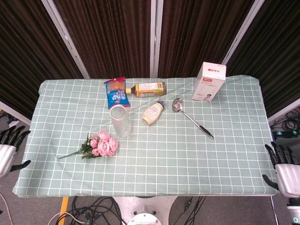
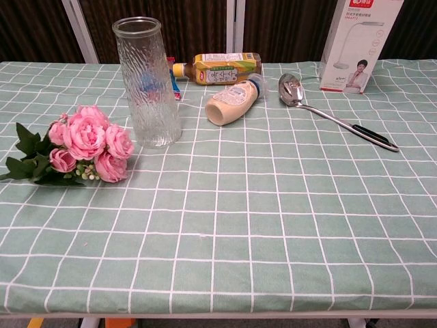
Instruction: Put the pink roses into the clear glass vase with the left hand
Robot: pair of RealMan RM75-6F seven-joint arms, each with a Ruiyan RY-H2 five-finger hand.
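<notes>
My left hand hangs off the desk's left edge, my right hand off its right edge; both sets of fingers are spread, holding nothing. The pink roses lie inboard of my left fingers across open cloth, with the clear glass vase upright just beyond them. Farther off lie a mayonnaise bottle, a spoon and a white box.
</notes>
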